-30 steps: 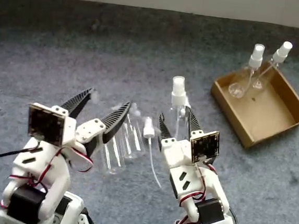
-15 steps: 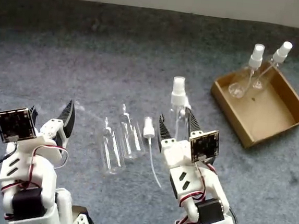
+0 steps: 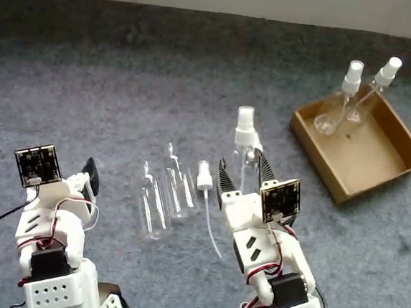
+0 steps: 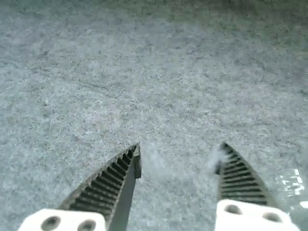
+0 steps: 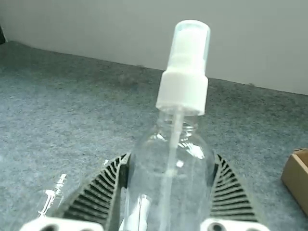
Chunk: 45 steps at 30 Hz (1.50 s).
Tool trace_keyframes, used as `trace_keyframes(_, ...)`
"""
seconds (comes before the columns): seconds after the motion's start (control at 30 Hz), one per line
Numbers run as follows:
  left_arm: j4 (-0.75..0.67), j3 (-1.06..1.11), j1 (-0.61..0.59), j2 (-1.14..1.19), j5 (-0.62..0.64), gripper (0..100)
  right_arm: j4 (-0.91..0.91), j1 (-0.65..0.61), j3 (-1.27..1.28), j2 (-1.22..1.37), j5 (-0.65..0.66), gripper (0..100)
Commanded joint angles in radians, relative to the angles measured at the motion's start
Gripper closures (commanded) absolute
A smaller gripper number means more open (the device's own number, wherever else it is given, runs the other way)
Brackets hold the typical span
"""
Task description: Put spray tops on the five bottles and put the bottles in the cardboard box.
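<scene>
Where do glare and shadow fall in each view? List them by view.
High view: soft, even light; the brown cardboard box darkens along its near inner wall. Right wrist view: white glints on the clear plastic bottle with white spray top. Left wrist view: grey carpet evenly lit.

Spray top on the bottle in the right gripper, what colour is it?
White spray top, clearest in right wrist view.

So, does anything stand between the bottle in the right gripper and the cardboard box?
A loose white spray top does. Otherwise only bare carpet lies between the bottle in the right gripper and the cardboard box; the two bottles inside lean at its far side.
</scene>
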Motion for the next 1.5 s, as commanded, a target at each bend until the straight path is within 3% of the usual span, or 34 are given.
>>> trace_keyframes(0.0,-0.025,-0.039,-0.013,0.001,0.003,99,0.001,0.013,0.111,-0.013,0.003,85.7)
trace_keyframes(0.1,-0.020,-0.097,-0.015,0.001,0.003,88,0.001,0.013,0.111,-0.013,0.003,85.7)
trace_keyframes(0.2,0.014,-0.125,-0.008,0.001,0.012,70,0.001,0.013,0.111,-0.013,0.003,85.7)
trace_keyframes(0.3,0.060,-0.117,-0.008,0.001,0.129,52,0.001,0.013,0.111,-0.013,0.003,85.7)
trace_keyframes(0.4,0.094,-0.116,-0.007,0.001,0.144,44,0.001,0.015,0.108,-0.015,0.003,85.7)
trace_keyframes(0.53,0.095,-0.116,-0.007,0.001,0.144,43,0.001,0.073,0.102,-0.015,0.003,85.7)
trace_keyframes(1.0,0.100,-0.079,-0.015,0.001,0.146,43,-0.013,0.564,-0.166,-0.007,0.008,85.5)
trace_keyframes(1.27,0.098,-0.088,-0.113,0.001,0.269,43,-0.050,0.615,-0.254,-0.004,0.247,85.5)
trace_keyframes(1.47,0.100,-0.079,-0.145,0.001,0.278,43,-0.222,0.700,-0.254,0.125,0.275,85.7)
